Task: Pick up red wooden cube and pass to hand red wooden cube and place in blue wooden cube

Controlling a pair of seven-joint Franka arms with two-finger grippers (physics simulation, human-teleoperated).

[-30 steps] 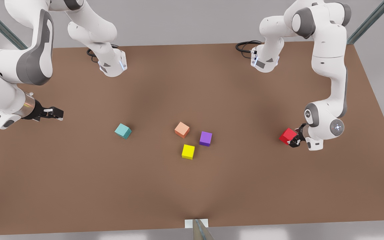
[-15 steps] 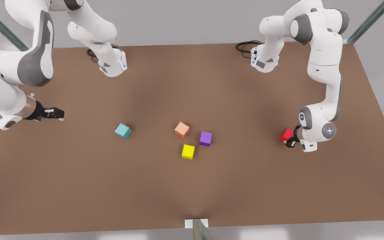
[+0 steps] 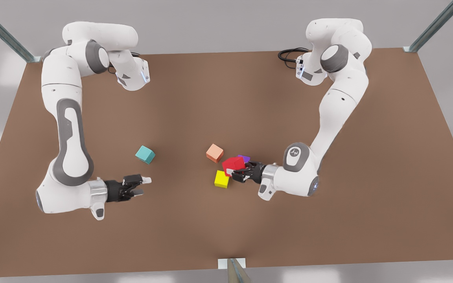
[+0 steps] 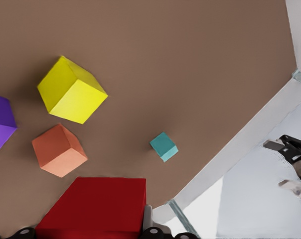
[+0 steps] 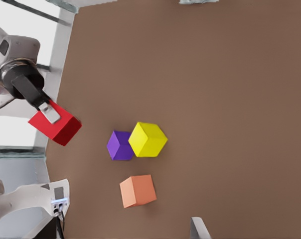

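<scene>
Nearest on the brown tabletop, the right claw hangs with its fingers spread, at seven o'clock from the teal cube and apart from it. Well across at three o'clock from that claw, the left claw pinches the red cube, just at one o'clock of the yellow cube. Farther back, the purple cube peeks from behind the red one, and the salmon cube sits at its eleven o'clock.

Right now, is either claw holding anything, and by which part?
The left claw grips the small red wooden cube by two opposite side faces, lifted over the other cubes. The right claw is open, holding nothing.
</scene>
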